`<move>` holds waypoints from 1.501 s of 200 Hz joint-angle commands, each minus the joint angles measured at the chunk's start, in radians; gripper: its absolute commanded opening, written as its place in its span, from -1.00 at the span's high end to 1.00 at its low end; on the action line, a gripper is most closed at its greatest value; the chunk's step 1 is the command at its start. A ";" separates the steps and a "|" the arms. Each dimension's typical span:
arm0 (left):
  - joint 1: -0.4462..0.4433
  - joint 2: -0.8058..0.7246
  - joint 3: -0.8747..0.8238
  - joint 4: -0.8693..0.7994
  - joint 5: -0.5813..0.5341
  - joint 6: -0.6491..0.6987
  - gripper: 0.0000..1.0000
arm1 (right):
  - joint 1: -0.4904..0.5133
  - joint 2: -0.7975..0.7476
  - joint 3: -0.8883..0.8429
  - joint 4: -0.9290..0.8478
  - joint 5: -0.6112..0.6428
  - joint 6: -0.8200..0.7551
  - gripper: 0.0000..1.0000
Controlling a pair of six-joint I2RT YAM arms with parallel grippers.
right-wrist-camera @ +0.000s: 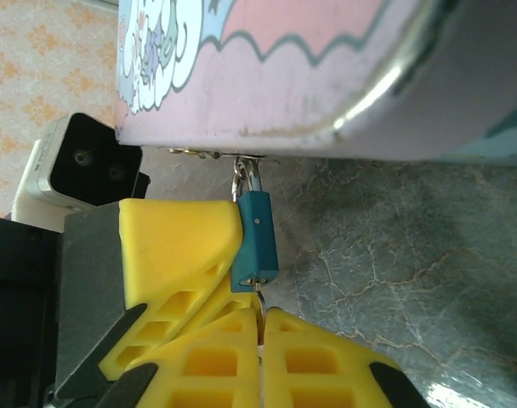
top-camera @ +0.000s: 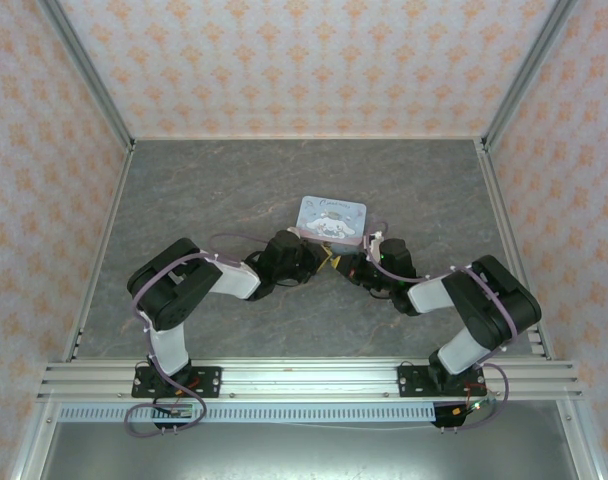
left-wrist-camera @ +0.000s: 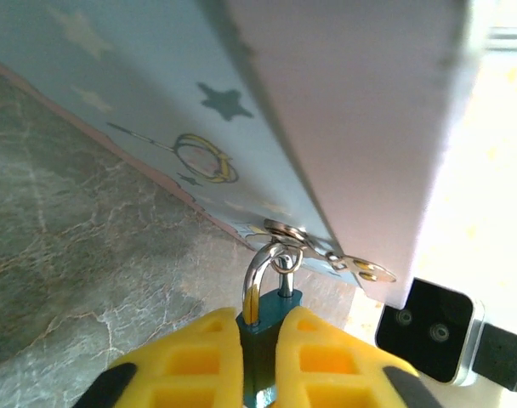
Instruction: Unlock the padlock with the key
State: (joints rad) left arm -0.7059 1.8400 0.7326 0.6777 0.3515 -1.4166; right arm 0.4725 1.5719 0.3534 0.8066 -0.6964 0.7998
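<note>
Two yellow-fingered arms meet at the near edge of a pale blue cartoon-printed tin (top-camera: 332, 216) on the grey marbled counter (top-camera: 204, 190). From above, the left tool (top-camera: 320, 262) and right tool (top-camera: 354, 264) point at each other, and whatever lies between them is too small to make out. The left wrist view supplies the detail: the left tool's fingers (left-wrist-camera: 199, 357) are clamped on either side of the teal padlock (left-wrist-camera: 263, 348), whose silver shackle (left-wrist-camera: 257, 274) is threaded through the hasp (left-wrist-camera: 284, 229) on the tin's side, so the lock hangs just off the tin's wall above the counter. The black-and-white camera housing (left-wrist-camera: 428, 327) of the other wrist sits just beyond. The right wrist view adds what neither of the others gives: the padlock's full side and its teal lower end, with one left-tool finger pressed flat against it. Directly beneath, the right tool's own fingers (right-wrist-camera: 318, 365) are drawn nearly together, pinching a thin sliver of metal, the key (right-wrist-camera: 260, 299), seen edge-on and reaching up to the padlock's underside; how far it has entered cannot be told
</note>
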 commanded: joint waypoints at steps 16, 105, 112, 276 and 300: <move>0.001 -0.032 0.016 -0.058 -0.029 0.003 1.00 | 0.011 -0.122 0.038 -0.182 0.043 -0.143 0.44; 0.023 -0.139 0.118 -0.410 0.036 -0.013 1.00 | 0.138 -0.510 0.067 -0.546 0.371 -0.695 0.07; 0.025 -0.149 0.130 -0.448 0.041 -0.011 1.00 | 0.157 -0.534 0.070 -0.565 0.405 -0.745 0.06; 0.064 -0.202 0.185 -0.672 0.107 0.004 1.00 | 0.412 -0.276 0.118 -0.427 0.727 -1.470 0.07; 0.063 -0.199 0.188 -0.675 0.107 0.002 1.00 | 0.417 -0.245 0.119 -0.371 0.731 -1.460 0.09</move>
State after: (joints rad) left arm -0.6460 1.6344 0.9031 -0.0013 0.4419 -1.4067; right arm 0.8814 1.3094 0.4393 0.3401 -0.0071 -0.6365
